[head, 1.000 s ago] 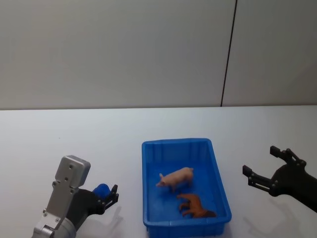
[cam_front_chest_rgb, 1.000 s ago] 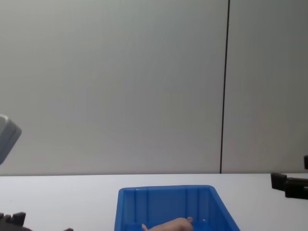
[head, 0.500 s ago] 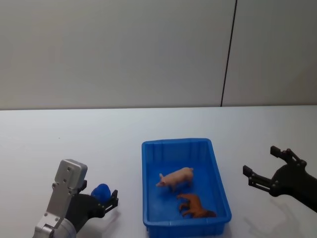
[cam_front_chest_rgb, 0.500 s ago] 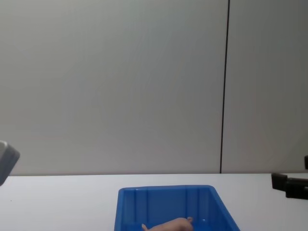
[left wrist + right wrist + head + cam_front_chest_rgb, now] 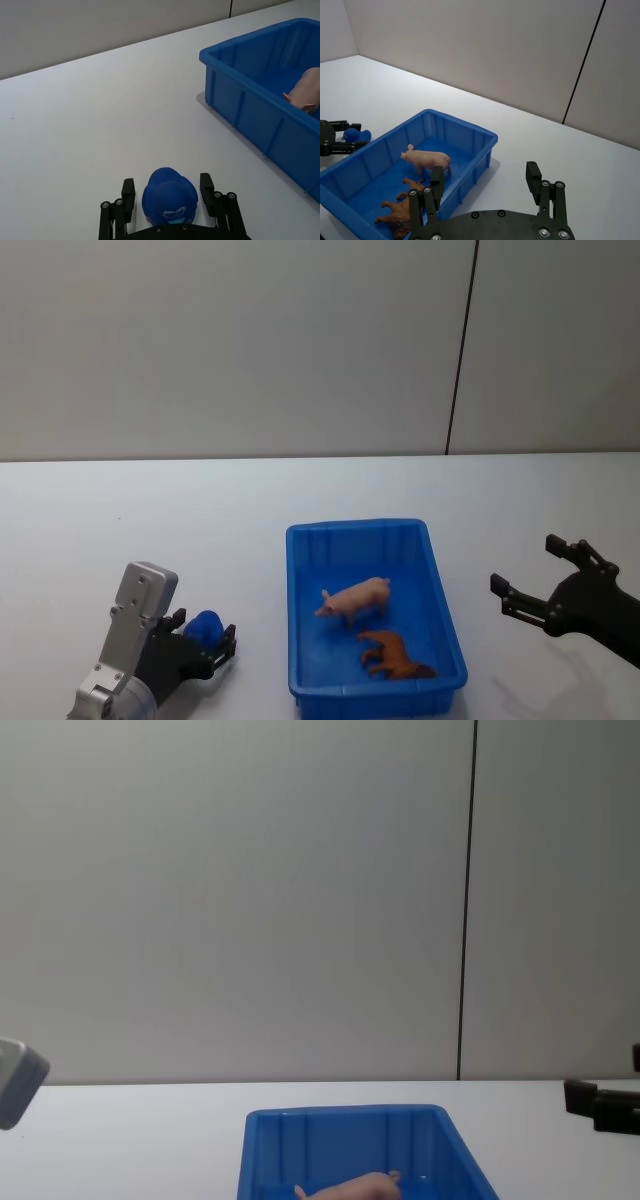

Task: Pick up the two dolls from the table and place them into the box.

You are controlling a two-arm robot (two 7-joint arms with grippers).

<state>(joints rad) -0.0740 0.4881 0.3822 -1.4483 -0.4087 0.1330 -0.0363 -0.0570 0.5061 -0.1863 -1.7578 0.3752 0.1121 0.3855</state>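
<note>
On the wide, smooth white tabletop (image 5: 200, 510), a rectangular bright blue plastic bin (image 5: 440, 570) with a thick rim and sloping walls sits near the front, slightly right of centre. Inside it are two small toy animals: a pale pink pig figure (image 5: 356, 598) in the middle, and a brown horse-like figure (image 5: 395, 656) at the near end, just beside the pig and close to the bin's right wall.

To the left of the bin, well apart from it, the black left gripper (image 5: 208, 636) is low over the table. Its fingers (image 5: 128, 192) are closing around a small round blue figure (image 5: 169, 196) with a printed face, one finger on each side of it. The silver-grey wrist housing (image 5: 138, 608) of the left arm rises just behind the gripper.

To the right of the bin, the black right gripper (image 5: 534, 577) hovers above bare table, its fingers (image 5: 533, 177) spread wide and holding nothing.

Behind the table stands a plain grey wall (image 5: 230, 340) with a thin dark vertical seam (image 5: 461, 350) right of centre.
</note>
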